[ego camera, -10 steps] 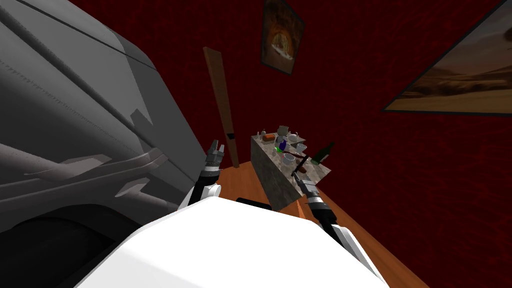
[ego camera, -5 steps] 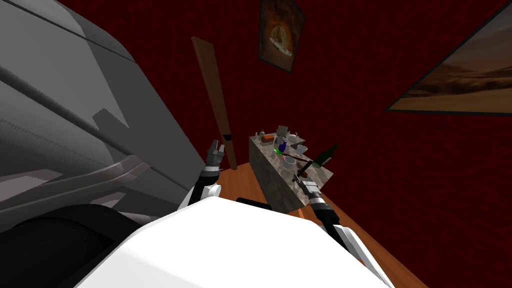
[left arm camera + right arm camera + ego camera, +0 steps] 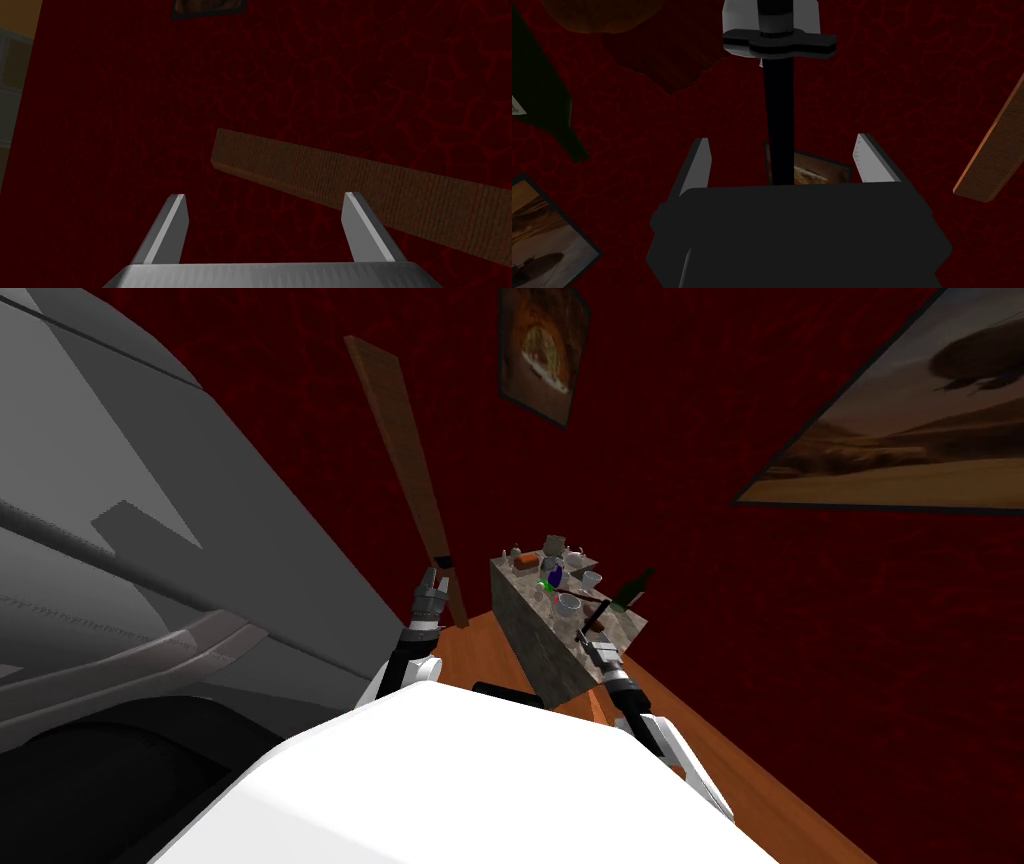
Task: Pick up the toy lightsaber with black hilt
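The toy lightsaber (image 3: 590,616) has a black hilt and a dark red blade. It lies among clutter on a small marble-patterned table (image 3: 530,640), hilt end toward me. My right gripper (image 3: 591,643) is at the hilt's near end. In the right wrist view the black hilt (image 3: 777,115) runs straight between the open fingers of the right gripper (image 3: 782,141), with a gap on each side; its cross-guard (image 3: 779,44) sits beyond the fingertips. My left gripper (image 3: 432,581) is raised off to the left of the table, and the left gripper (image 3: 263,198) stands open and empty.
A dark green bottle (image 3: 632,588), white cups (image 3: 568,606) and other small items crowd the table top. A wooden plank (image 3: 405,458) leans on the red wall left of the table. Large grey furniture (image 3: 150,538) stands close on my left. The floor (image 3: 480,653) is wooden.
The whole head view has shifted and rolled a little, my own move. The right gripper stays at the hilt's near end, and both grippers stay open.
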`<state>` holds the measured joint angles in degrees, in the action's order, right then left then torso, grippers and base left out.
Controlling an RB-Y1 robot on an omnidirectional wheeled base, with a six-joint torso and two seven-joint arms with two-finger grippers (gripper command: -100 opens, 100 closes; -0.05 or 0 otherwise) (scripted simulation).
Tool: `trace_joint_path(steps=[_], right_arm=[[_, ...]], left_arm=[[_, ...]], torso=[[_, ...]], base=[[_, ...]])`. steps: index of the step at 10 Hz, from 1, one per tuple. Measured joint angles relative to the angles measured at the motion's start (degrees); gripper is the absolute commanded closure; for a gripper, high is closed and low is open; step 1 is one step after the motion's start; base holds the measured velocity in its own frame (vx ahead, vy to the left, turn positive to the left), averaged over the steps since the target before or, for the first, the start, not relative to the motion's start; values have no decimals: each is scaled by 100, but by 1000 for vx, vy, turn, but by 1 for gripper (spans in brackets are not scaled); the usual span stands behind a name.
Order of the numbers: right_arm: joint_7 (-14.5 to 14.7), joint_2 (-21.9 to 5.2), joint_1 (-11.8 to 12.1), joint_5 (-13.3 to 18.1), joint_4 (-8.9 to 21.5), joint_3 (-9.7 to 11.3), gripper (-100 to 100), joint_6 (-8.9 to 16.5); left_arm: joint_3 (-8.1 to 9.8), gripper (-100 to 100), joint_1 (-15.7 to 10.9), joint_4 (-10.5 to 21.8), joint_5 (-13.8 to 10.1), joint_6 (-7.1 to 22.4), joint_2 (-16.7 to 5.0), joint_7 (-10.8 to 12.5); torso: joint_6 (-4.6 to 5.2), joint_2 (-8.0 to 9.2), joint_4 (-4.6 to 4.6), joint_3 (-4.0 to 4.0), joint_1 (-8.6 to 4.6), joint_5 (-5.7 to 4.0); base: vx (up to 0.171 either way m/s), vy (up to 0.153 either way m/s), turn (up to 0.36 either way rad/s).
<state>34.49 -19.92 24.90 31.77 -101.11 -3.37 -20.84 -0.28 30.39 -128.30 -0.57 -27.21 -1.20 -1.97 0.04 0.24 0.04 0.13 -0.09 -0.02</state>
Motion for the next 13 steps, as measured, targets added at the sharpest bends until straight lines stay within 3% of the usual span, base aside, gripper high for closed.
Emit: trace_joint_path(steps=[6,7,9,11,13], right_arm=[[53,131,-1016,10,1074,274,-100,-72],[47,122,-1166,7,1150,278,-100,-68],[60,198,-1535,25,1480,478,-100,-50],[88,246,-1832,34,1727,500,-100,-63],[136,359,-2085,64,1939,710,-100,-49]], left_arm=[[-1,0,-1,0,0,0,0,0],[-1,0,-1,0,0,0,0,0],[-1,0,-1,0,0,0,0,0],[-1,0,-1,0,0,0,0,0],[-1,0,-1,0,0,0,0,0]], torso=[[-8,-15,-1,-7,4,2],[-8,-22,-3,-11,5,3],[-7,-5,0,-2,0,1],[-7,-21,-3,-10,8,3],[-6,-7,0,-3,0,1]], base=[[-26,-8,-59],[-48,-28,-276],[-48,-10,-84],[-20,-13,-148],[-43,-12,-72]])
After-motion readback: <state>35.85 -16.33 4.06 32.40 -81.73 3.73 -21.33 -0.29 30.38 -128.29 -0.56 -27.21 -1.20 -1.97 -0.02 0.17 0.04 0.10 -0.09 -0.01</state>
